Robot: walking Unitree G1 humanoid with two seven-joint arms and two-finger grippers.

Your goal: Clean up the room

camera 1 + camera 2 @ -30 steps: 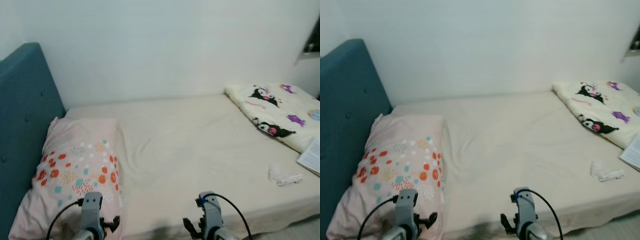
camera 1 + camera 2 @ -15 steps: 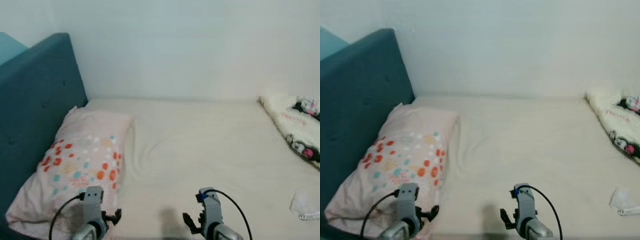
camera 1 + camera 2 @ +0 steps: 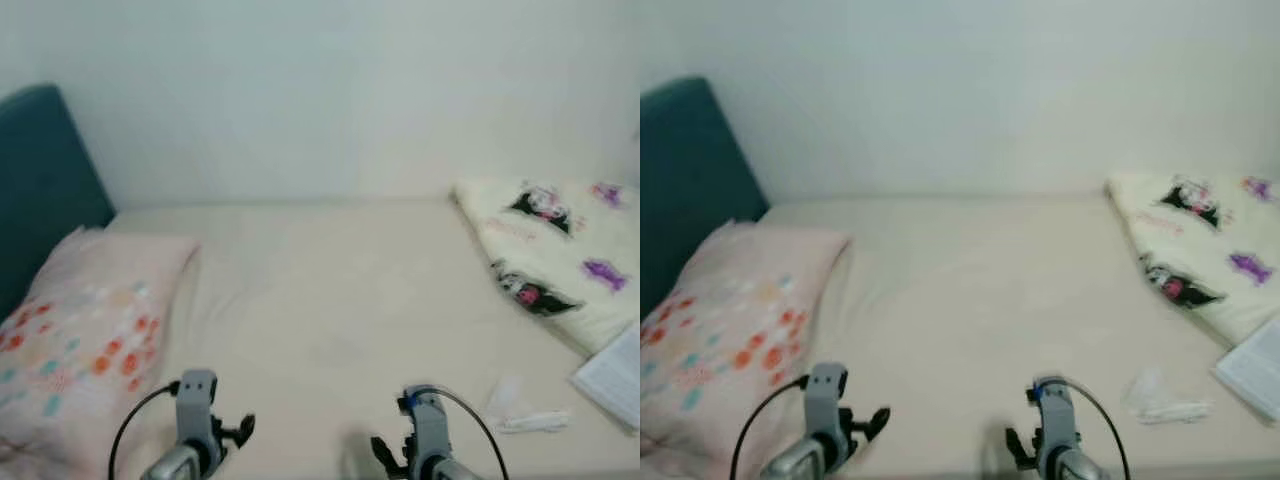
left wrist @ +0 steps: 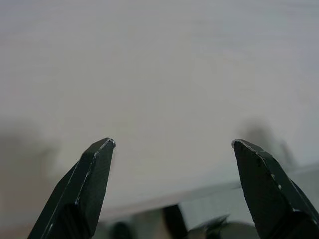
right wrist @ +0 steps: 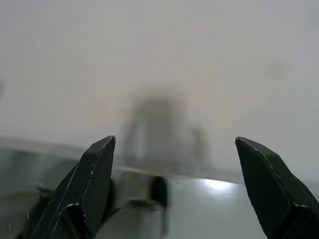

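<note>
Two grippers sit low at the near edge of the bed. The left gripper (image 4: 172,144) has its black fingers (image 4: 87,184) spread wide with nothing between them, facing the pale sheet. The right gripper (image 5: 174,142) is likewise spread wide and holds nothing.

The bed with a cream fitted sheet (image 3: 340,300) runs along a plain white wall (image 3: 330,90). At the robot's left, a teal upholstered headboard (image 3: 40,180) stands upright. Against it lies a pale pink pillow with orange, red and teal dots (image 3: 85,340).

At the right end of the bed lies a folded cream blanket printed with black-and-purple cartoon figures (image 3: 555,255), reaching the wall. Near its front edge, at the frame's right border, lies a white printed sheet of paper (image 3: 612,375). Just beside the paper, on the bare sheet, lies a small crumpled white wrapper or tissue (image 3: 522,410), well apart from the right gripper. The head views are slightly blurred. No container is visible.
</note>
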